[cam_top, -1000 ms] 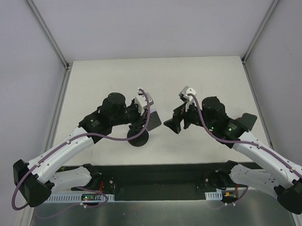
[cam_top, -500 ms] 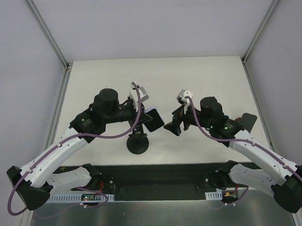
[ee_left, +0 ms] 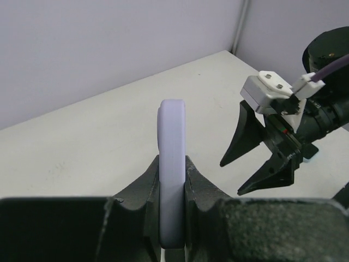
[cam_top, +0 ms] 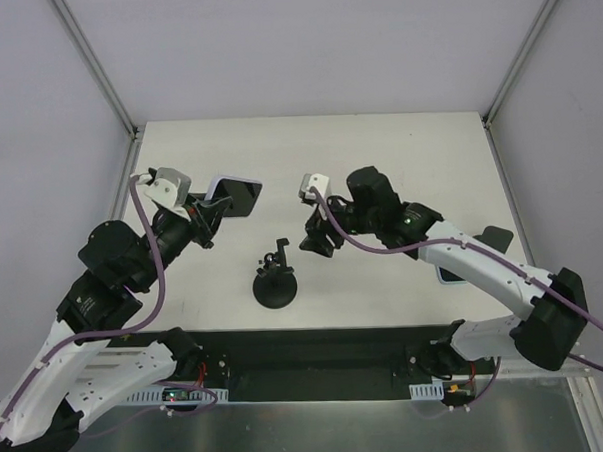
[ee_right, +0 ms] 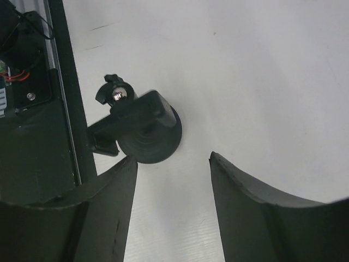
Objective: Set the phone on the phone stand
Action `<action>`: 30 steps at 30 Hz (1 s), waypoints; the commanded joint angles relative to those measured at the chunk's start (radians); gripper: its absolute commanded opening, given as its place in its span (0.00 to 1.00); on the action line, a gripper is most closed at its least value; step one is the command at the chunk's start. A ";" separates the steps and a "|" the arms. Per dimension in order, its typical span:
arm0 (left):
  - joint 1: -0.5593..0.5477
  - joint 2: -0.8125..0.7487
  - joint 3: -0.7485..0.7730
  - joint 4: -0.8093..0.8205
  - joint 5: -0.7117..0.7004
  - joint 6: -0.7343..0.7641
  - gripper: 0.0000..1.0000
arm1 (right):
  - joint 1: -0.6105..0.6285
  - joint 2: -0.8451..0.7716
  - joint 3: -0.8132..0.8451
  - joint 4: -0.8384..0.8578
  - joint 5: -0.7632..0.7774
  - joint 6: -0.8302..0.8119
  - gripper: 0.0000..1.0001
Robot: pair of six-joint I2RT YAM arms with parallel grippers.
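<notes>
The phone (cam_top: 232,196), lavender-edged with a dark screen, is held in the air by my left gripper (cam_top: 213,206), which is shut on its lower end, left of and beyond the phone stand. In the left wrist view the phone (ee_left: 172,125) stands edge-on between the fingers of the left gripper (ee_left: 172,164). The phone stand (cam_top: 275,282), a dark disc base with a small upright mount, sits near the table's front middle and holds nothing. My right gripper (cam_top: 315,239) is open and empty, just right of and beyond the stand. The stand (ee_right: 147,134) lies ahead of the right gripper (ee_right: 172,159).
A dark flat object (cam_top: 495,240) lies at the right, partly under the right arm. A black rail (cam_top: 307,348) runs along the table's near edge. Walls close the table on the left, back and right.
My left arm has lifted the phone away from the stand and carried it left and back. My right gripper has moved left, closer to the stand.
</notes>
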 commanded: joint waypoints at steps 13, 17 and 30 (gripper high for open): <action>0.004 -0.093 -0.076 0.024 -0.195 0.051 0.00 | 0.160 0.409 0.607 -0.633 0.075 -0.405 0.38; 0.004 -0.108 -0.087 0.021 -0.204 0.063 0.00 | 0.175 0.459 0.649 -0.682 0.109 -0.425 0.36; 0.004 -0.140 -0.128 0.015 -0.201 0.073 0.00 | 0.191 0.517 0.698 -0.650 0.095 -0.448 0.24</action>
